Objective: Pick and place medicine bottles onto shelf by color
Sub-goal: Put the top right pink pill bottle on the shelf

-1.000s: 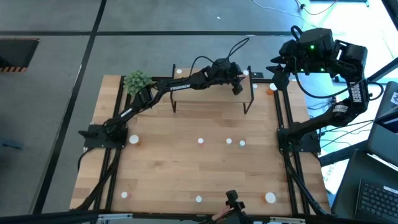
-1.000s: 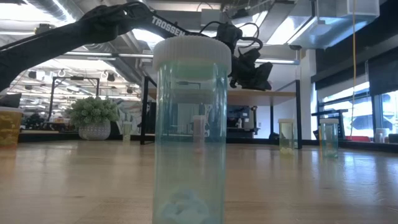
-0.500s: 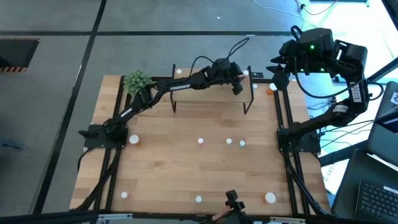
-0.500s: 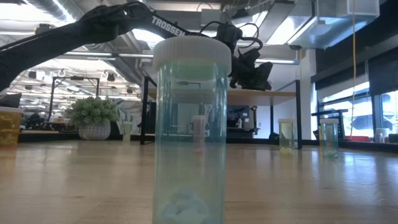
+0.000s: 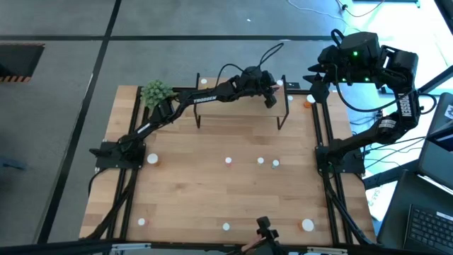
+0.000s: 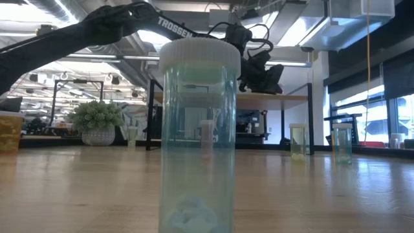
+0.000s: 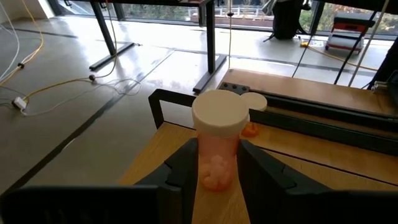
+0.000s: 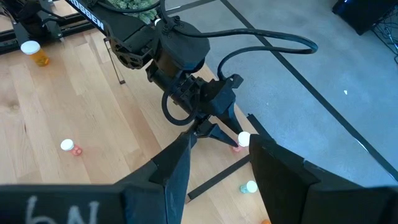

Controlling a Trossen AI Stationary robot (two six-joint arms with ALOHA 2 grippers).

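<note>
The shelf stands at the table's far middle; the low view shows its board on black legs. My left gripper reaches over the shelf's right end, shut on a pink medicine bottle with a white cap. My right gripper hangs open and high above the table's far right corner, holding nothing. Several small bottles stand upright on the tabletop, among them a white-capped one. A green bottle stands close before the low camera. My left gripper pinches the pink bottle's body just under the cap, one finger on each side. The fingers come nearly level, tipped slightly down, from the table's left. The bottle stays upright; whether its base rests on the shelf board I cannot tell.
A green spiky plant ball sits at the far left corner. Another white-capped bottle and an orange one lie just beyond the shelf's right end. A yellowish bottle and a green one stand in front of the shelf.
</note>
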